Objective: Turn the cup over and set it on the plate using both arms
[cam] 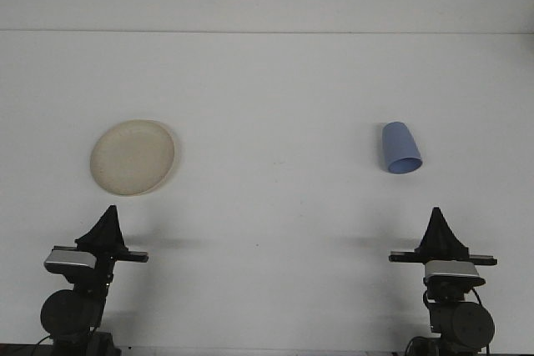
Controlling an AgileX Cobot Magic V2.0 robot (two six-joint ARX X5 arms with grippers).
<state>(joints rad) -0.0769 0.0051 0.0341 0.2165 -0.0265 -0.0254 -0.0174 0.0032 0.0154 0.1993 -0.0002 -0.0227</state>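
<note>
A cream round plate [133,157] lies on the white table at the left. At the right is a blue cup [400,147], its narrow closed end pointing away and its wide end toward me, tilted slightly right. I cannot tell whether it lies on its side or stands mouth-down. My left gripper [108,211] sits low near the front edge, just below the plate, with its black fingers meeting in a point. Near the front right, my right gripper [436,213] is below the cup and slightly right of it, its fingers likewise together. Both hold nothing.
The white table [275,106] runs back to a pale wall. Between the plate and the cup lies a wide stretch of bare surface. The grippers' wrists show at the front corners.
</note>
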